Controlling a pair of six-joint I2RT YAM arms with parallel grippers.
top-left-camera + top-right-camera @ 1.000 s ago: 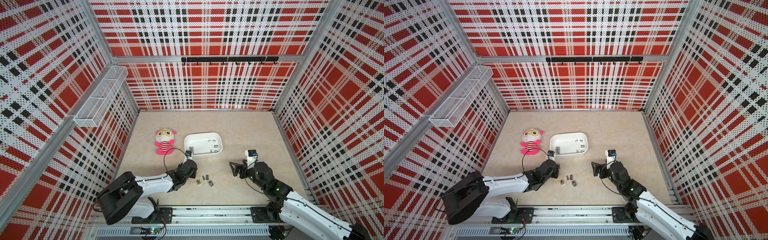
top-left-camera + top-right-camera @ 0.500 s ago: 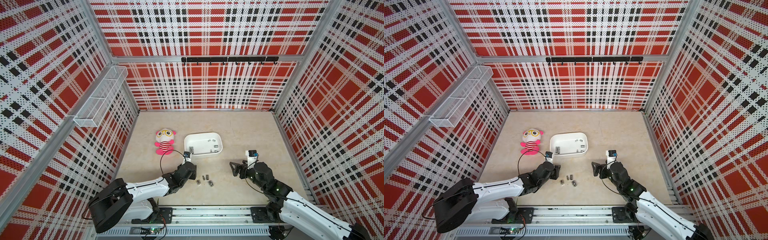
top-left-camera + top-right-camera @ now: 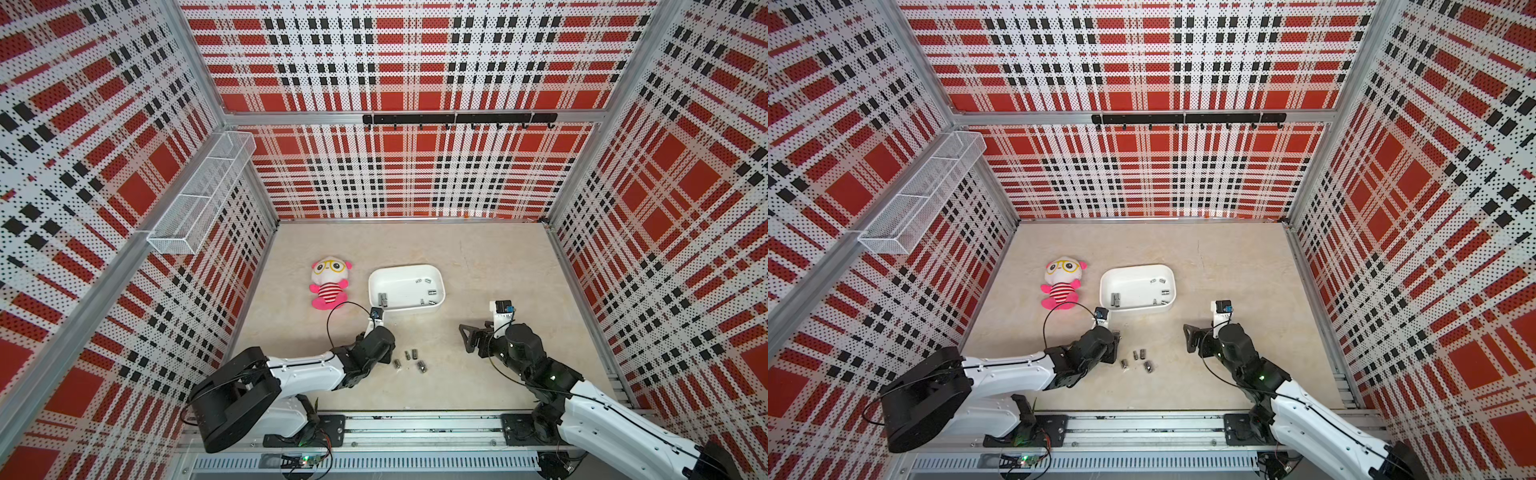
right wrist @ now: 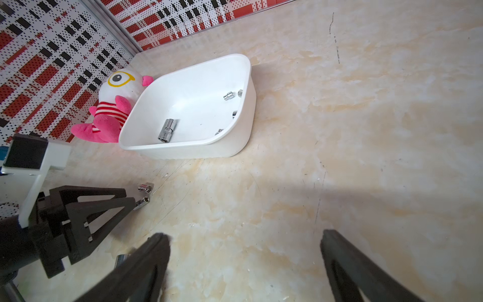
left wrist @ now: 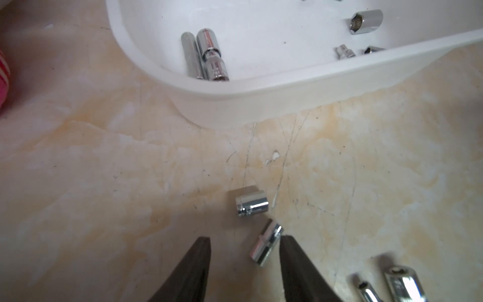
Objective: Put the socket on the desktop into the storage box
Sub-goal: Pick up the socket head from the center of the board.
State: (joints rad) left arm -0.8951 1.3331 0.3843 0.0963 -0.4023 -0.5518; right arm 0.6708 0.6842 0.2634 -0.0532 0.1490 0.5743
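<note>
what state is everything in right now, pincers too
storage box, upright on the desktop, holding several stored sockets
loose sockets, six lying on the desktop outside the box
left pincer, open, low over one loose socket, gripping nothing
right pincer, wide open, empty
plush doll, lying face up beside the box

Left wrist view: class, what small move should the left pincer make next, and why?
Probably nudge the left pincer sideways until it is centred on the slim socket, before closing. Its jaws stand open and empty. That socket lies tilted on the desktop close beside one finger, not midway between the two. The storage box sits just beyond.
</note>
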